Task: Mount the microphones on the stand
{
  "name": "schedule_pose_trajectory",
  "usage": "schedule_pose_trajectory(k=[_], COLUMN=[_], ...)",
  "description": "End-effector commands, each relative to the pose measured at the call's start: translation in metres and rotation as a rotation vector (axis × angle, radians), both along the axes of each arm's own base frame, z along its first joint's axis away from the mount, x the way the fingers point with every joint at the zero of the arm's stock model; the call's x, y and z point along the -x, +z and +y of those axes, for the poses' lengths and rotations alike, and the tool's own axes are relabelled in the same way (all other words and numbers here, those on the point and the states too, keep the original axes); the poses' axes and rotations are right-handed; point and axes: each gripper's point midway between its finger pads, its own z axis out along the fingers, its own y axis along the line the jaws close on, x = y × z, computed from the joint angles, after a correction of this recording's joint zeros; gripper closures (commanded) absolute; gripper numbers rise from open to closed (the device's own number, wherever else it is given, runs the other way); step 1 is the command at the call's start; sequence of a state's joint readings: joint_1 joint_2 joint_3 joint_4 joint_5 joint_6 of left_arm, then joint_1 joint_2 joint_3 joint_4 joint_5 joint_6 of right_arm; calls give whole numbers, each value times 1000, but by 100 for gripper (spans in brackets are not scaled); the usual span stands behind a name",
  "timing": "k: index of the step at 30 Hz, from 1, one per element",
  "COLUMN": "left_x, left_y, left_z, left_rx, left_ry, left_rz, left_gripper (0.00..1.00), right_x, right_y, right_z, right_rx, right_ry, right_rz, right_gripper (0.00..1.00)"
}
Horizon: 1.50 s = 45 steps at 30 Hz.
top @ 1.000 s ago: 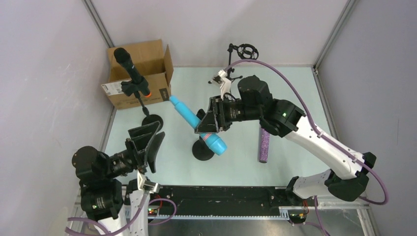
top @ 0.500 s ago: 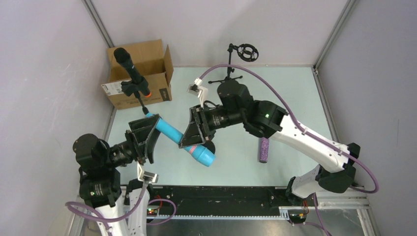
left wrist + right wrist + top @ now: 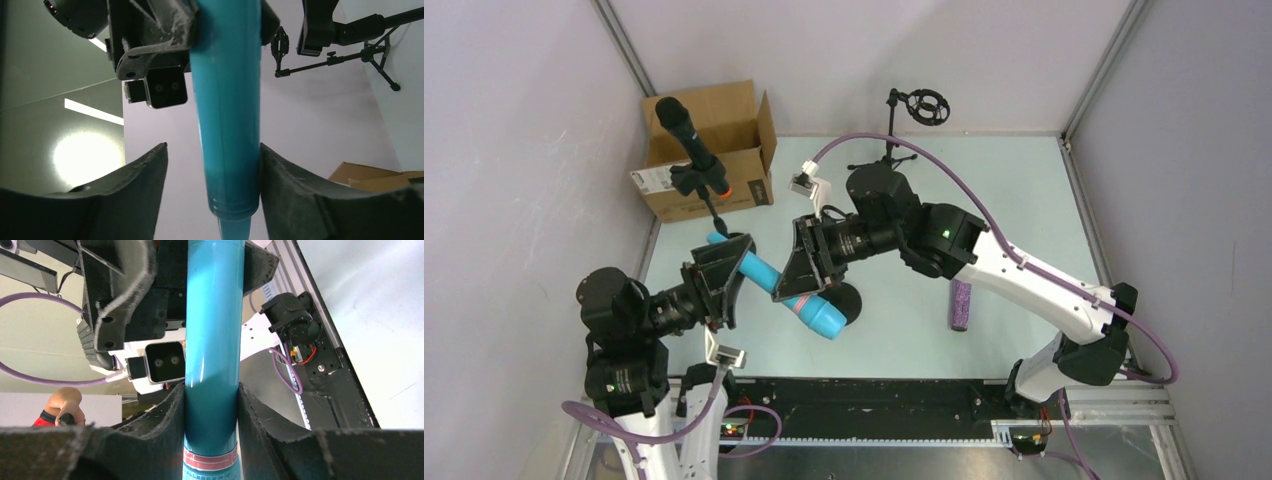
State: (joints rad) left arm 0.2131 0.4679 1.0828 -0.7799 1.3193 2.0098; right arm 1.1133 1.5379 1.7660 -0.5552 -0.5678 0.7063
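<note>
My right gripper (image 3: pixel 796 285) (image 3: pixel 211 390) is shut on the turquoise microphone (image 3: pixel 776 282) (image 3: pixel 212 335) just above its red band, holding it slanted in the air. The microphone's thin tail (image 3: pixel 227 100) lies between the fingers of my left gripper (image 3: pixel 732 264) (image 3: pixel 212 150). That gripper is open: its right finger (image 3: pixel 290 190) touches the tail, and a gap shows on the left. An all-black microphone (image 3: pixel 686 132) with an orange-red end sits in the left stand (image 3: pixel 716 212). The glittery purple microphone (image 3: pixel 961 305) lies on the table at the right.
A round black stand base (image 3: pixel 845 303) sits under my right gripper. A thin tripod stand with an empty ring mount (image 3: pixel 927 105) stands at the back. An open cardboard box (image 3: pixel 724 110) is at the back left. A black rail (image 3: pixel 874 405) runs along the near edge.
My right arm swung left and nearer, carrying the turquoise microphone until its tail slid between my left fingers. The left gripper stayed at about the same height and its jaws have narrowed.
</note>
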Motion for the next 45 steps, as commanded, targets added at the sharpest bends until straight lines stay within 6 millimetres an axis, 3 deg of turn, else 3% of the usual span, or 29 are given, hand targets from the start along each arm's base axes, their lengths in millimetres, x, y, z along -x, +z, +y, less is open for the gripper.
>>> schedule_pose_trajectory(k=[1,7,9,11,13,16,18,20,28,31,36,41,45], left_x=[1,-1,-1,-2,-3,-5,-7,-9,-16,-17,-17,-13,-4], left_y=[-1,-3,-4,-6,-7,-7,-5,-4,-7,5,13,16,18], left_z=[-1,-1,-2,-2,-2,-1,1,4,13,16,17,13,5], left_rx=[-23,-14,-12,-10,-8,1,18,46,136,221,445,613,736], left_ry=[-6,-13,-21,-27,-24,-16,4,28,109,136,173,169,126], left_rz=[-46,-26,-21,-14,-5,17,53,108,271,389,705,946,1151], left_gripper=[36,88,98,100,100,100,100,100,100,100,100,100,100], right_x=[1,1,1,1,0,-11,-20,-37,-92,-113,-117,-111,-98], right_y=[30,34,37,37,38,45,60,74,138,155,170,156,139], right_z=[7,10,8,7,5,0,-10,-20,-73,-100,-137,-151,-150], right_rx=[-88,-98,-104,-106,-108,-124,-158,-189,-305,-323,-347,-370,-419], right_ry=[15,25,26,24,22,-9,-45,-101,-313,-443,-550,-560,-501], right_rz=[-15,-20,-27,-38,-44,-62,-89,-127,-293,-395,-497,-533,-545], right_gripper=[100,100,100,97,85,61,41,29,5,1,1,0,1])
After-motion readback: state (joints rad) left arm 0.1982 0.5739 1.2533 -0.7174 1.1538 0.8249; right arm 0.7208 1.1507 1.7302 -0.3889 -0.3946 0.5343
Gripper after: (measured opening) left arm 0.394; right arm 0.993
